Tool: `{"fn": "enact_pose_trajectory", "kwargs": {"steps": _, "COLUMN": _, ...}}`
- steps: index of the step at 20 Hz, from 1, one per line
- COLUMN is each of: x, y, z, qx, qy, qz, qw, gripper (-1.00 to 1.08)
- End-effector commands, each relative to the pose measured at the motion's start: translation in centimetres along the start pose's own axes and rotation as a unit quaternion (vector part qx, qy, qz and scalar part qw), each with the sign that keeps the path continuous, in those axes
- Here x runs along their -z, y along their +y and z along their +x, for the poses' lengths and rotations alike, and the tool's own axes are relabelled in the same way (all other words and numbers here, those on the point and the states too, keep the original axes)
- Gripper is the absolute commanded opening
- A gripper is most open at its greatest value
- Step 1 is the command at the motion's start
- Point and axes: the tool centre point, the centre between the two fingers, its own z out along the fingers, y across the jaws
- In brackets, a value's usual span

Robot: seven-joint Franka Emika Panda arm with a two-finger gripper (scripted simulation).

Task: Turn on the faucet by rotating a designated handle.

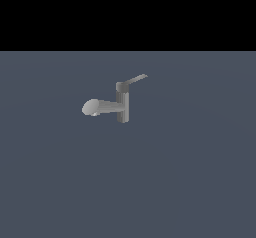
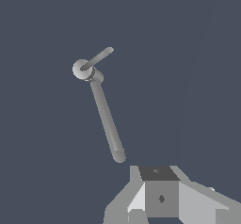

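Surface: flat, uniform slate-grey floor (image 1: 60, 182) fills the lower part of the exterior view; above it a plain black band (image 1: 128, 12), no walls or furniture discernible; wrist view shows the same slate grey all around the fixture.

Count: 1 faucet (image 1: 122, 104); 1 handle (image 1: 136, 79); 1 spout (image 1: 97, 107); 1 gripper (image 2: 162, 197), seen in the wrist view only.

Faucet: stands on the floor near the middle of the exterior view, a little above centre; short upright cylindrical post with a darker cap on top; spout runs horizontally from the post toward the exterior view's left and ends in a rounded tip; handle is a thin, flat, light grey bar leaving the cap toward the exterior view's right, tilted slightly upward at its free end. In the wrist view the faucet (image 2: 96, 91) is seen from above; the handle (image 2: 99, 58) is a short thin bar off the pale round cap; the spout (image 2: 107, 122) is the longer, thicker rod, its rounded end pointing toward the gripper.

Claw: only the grey body and a dark top plate show at the wrist picture's edge; fingertips out of frame; cannot tell whether the fingers are spread or pressed together; nothing seen held; body is apart from the spout tip, though near it; well apart from the handle.
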Motion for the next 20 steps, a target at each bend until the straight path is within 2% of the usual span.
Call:
{"fn": "enact_pose_trajectory", "kwargs": {"steps": 1, "x": -1.0, "y": -0.8, "z": 1.5, "qx": -0.037, "qy": -0.001, "qz": 0.002, "qw": 0.9993, "gripper": -1.00}}
{"fn": "enact_pose_trajectory", "kwargs": {"steps": 5, "x": -2.7, "y": -1.9, "z": 4.0, "qx": -0.096, "qy": -0.002, "qz": 0.004, "qw": 0.9954, "gripper": -1.00}}
{"fn": "enact_pose_trajectory", "kwargs": {"steps": 10, "x": -5.2, "y": -3.2, "z": 6.9, "qx": -0.169, "qy": -0.001, "qz": 0.004, "qw": 0.9855, "gripper": -1.00}}
{"fn": "enact_pose_trajectory", "kwargs": {"steps": 15, "x": -7.9, "y": -4.3, "z": 9.8, "qx": -0.242, "qy": 0.002, "qz": 0.003, "qw": 0.9703, "gripper": -1.00}}
{"fn": "enact_pose_trajectory", "kwargs": {"steps": 20, "x": -10.9, "y": -5.2, "z": 12.5, "qx": -0.312, "qy": 0.006, "qz": 0.002, "qw": 0.9500, "gripper": -1.00}}
